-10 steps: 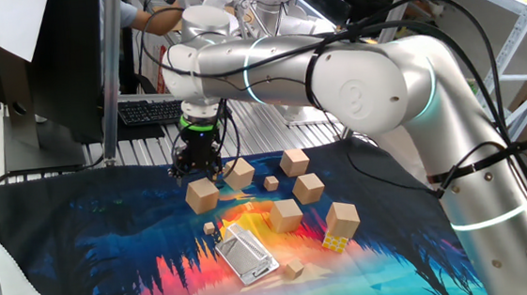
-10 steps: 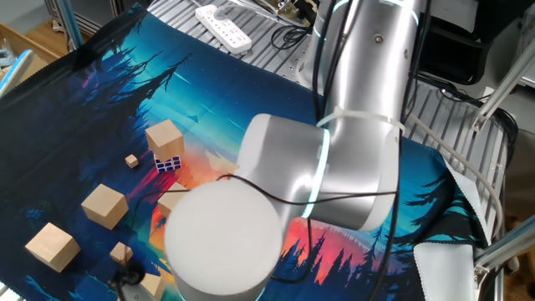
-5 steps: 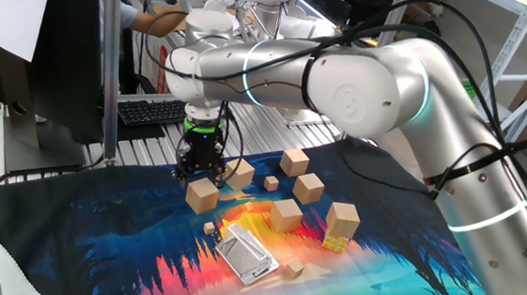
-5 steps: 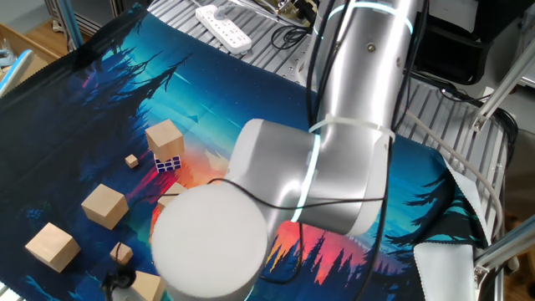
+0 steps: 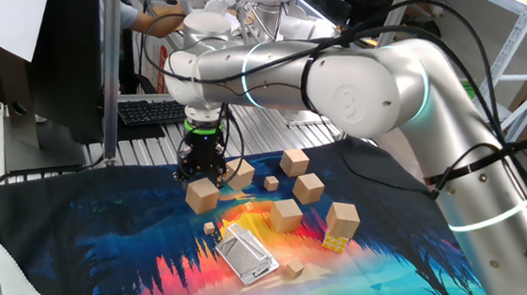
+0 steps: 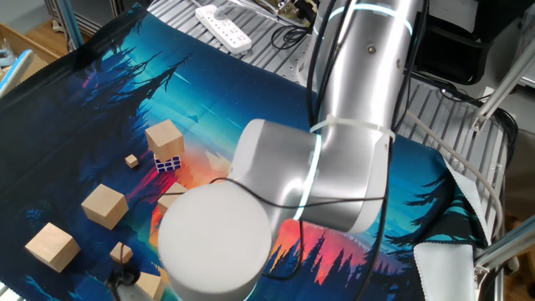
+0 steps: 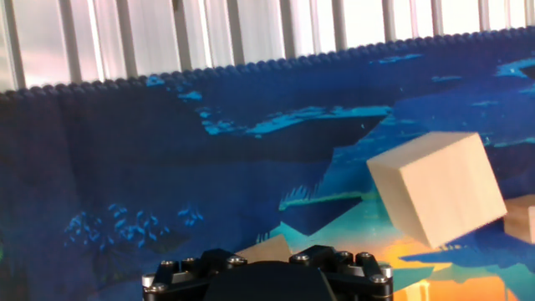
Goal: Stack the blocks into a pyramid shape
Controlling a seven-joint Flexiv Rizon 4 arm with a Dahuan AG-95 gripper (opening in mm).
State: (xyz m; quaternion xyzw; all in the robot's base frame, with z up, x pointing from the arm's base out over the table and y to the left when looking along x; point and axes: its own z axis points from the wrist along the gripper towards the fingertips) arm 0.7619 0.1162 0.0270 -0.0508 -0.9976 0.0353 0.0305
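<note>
tool (image 5: 200,174) above block (image 5: 202,196), jaws apart

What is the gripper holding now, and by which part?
Nothing. The gripper hovers with jaws apart just above a wooden block, not touching it.

Claw (image 5: 201,174) above block (image 5: 201,195); other blocks (image 5: 308,187) right, scattered on mat (image 5: 102,245).

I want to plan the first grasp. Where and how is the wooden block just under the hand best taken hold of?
Grip the wooden block on two opposite side faces, coming straight down from above. It rests flat on the mat, its faces are smooth and parallel, and the hand already points down at it. Watch the neighbouring block close beside it.
</note>
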